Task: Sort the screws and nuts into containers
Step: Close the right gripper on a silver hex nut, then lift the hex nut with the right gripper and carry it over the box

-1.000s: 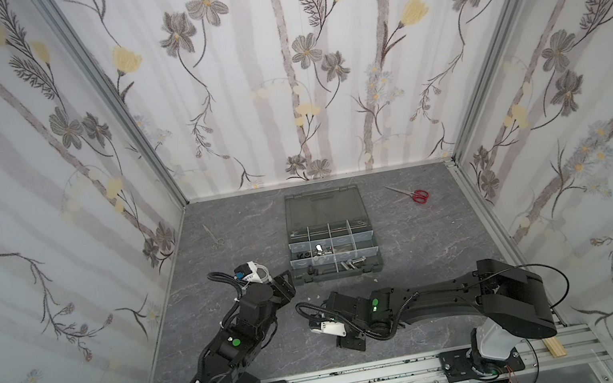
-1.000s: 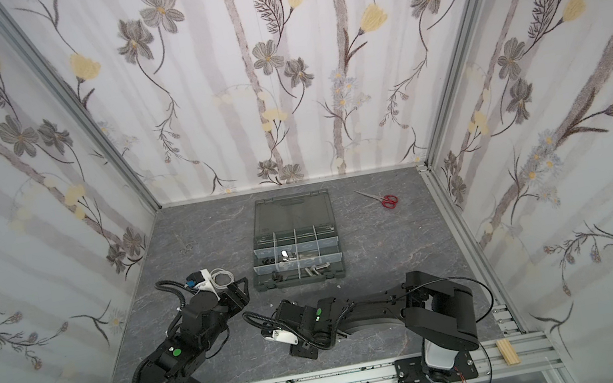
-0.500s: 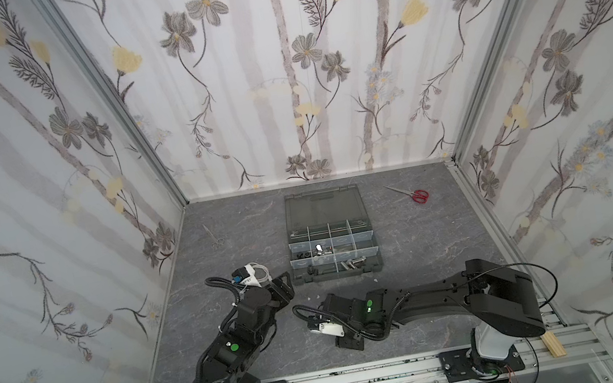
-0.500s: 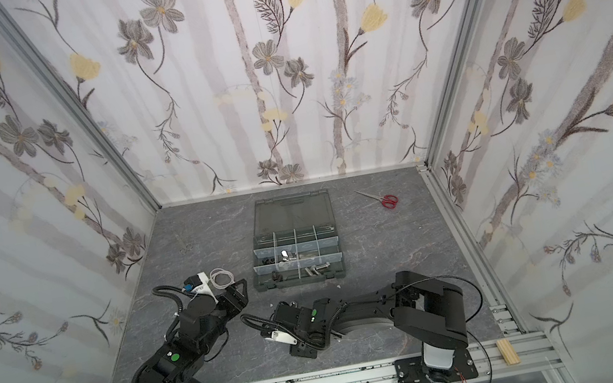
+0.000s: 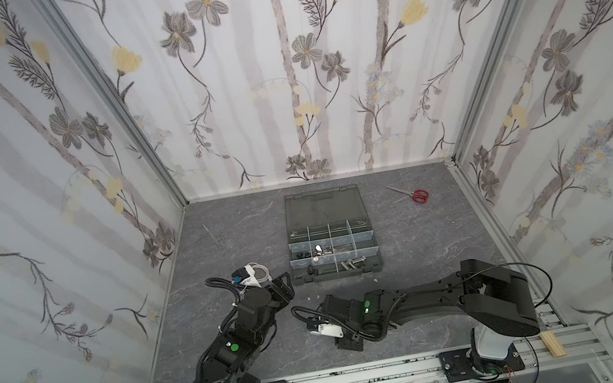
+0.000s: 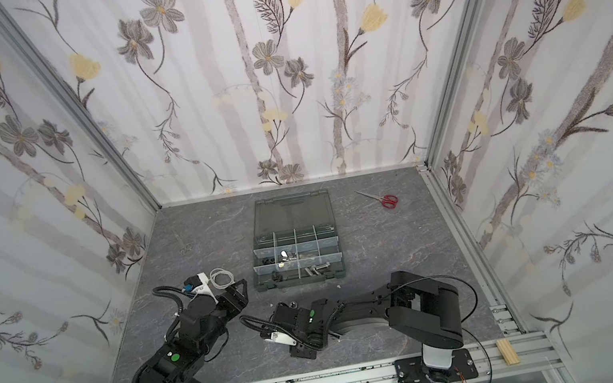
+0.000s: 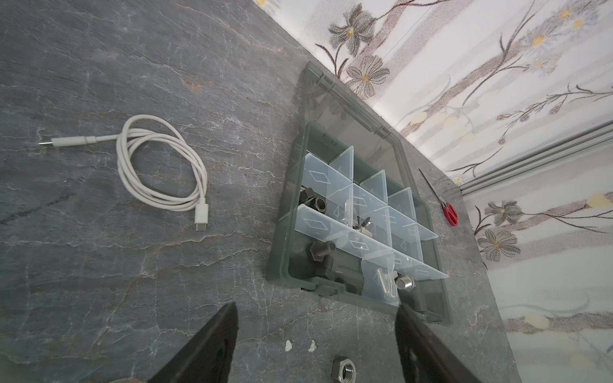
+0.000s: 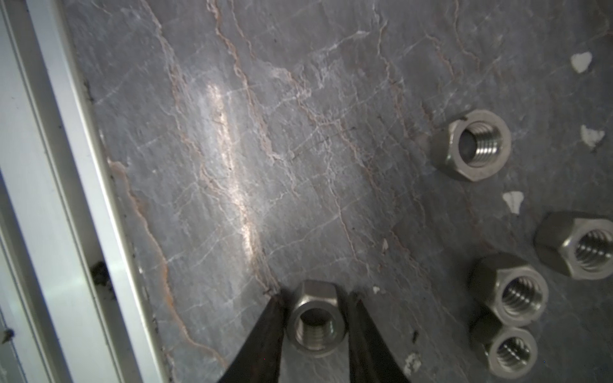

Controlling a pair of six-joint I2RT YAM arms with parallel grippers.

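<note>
1. Tabletop point(image 7: 166, 282) was dark grey marble with pale and rust veins.
2. Walls point(image 5: 318, 72) were white with grey stripes and grey and yellow flowers.
3. Organizer case point(image 7: 275, 252) was dark grey, dividers point(image 7: 331, 179) translucent pale.
4. Nuts point(image 8: 477, 146) were silver.
5. Scissors point(image 5: 419, 195) had red handles; cable point(image 7: 159, 195) was white.

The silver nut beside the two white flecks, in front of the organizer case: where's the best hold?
Pinch the nut across two opposite outer flats, coming straight down: it lies flat, bore up, so only its sides offer parallel faces. The open left gripper hangs close by.
</note>
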